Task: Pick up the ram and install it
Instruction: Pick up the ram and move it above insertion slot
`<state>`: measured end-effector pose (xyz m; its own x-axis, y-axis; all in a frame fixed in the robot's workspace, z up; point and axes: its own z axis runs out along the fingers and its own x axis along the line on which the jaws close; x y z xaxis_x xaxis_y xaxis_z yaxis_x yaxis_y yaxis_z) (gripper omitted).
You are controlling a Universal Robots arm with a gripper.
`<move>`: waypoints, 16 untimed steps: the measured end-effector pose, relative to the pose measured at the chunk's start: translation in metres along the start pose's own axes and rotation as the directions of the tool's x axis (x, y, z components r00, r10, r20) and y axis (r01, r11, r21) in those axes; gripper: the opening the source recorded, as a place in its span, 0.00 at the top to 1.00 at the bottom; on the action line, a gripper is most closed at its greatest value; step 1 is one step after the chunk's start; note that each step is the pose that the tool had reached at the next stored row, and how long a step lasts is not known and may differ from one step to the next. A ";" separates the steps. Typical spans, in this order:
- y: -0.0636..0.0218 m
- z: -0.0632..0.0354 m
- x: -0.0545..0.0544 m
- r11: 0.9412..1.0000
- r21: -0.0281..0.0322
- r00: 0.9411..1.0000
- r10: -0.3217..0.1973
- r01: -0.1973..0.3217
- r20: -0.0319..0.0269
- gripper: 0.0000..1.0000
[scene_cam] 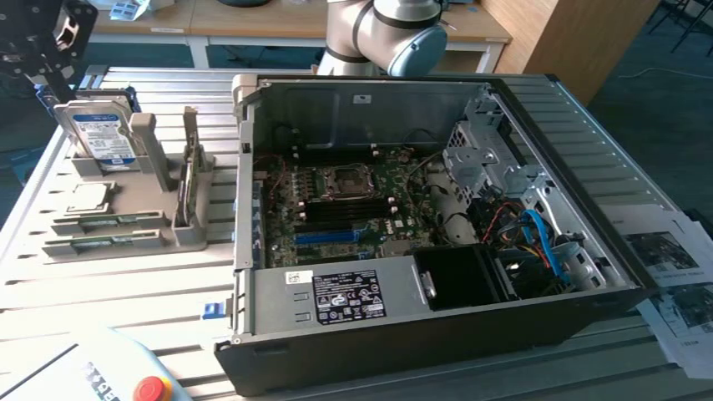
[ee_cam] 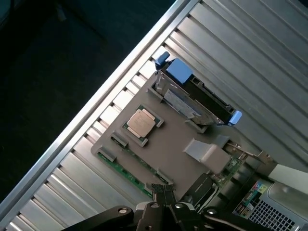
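Observation:
The ram shows as two thin green strips (scene_cam: 108,221) standing on edge in slots at the near end of a grey parts holder (scene_cam: 167,180), on the exterior view's left. In the wrist view one green ram strip (ee_cam: 124,170) lies along the holder's edge, close under my fingertips. My black gripper (scene_cam: 45,82) hangs above the far end of the holder, by the hard drive. Its fingers (ee_cam: 162,192) are shut with nothing between them. It stands well apart from the open computer case.
An open black computer case (scene_cam: 240,276) takes up the middle, with the motherboard (scene_cam: 356,200) and blue slots (scene_cam: 329,236) inside. The holder also carries an upright silver hard drive (scene_cam: 98,134) and a CPU (ee_cam: 141,121). A pendant's red stop button (scene_cam: 150,388) sits near the front. Papers (scene_cam: 680,276) lie on the right.

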<state>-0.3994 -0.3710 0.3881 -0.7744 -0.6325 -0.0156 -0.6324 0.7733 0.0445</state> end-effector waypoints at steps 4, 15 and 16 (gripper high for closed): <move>0.0000 0.0000 0.000 0.999 -0.001 0.999 -0.050 0.050 -0.002 0.90; 0.0000 0.0000 0.000 0.983 -0.004 0.983 -0.182 0.182 -0.008 0.90; 0.0000 0.0000 0.000 0.981 -0.004 0.981 -0.194 0.194 -0.008 0.90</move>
<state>-0.3994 -0.3710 0.3880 -0.6367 -0.7709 -0.0157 -0.7707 0.6356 0.0445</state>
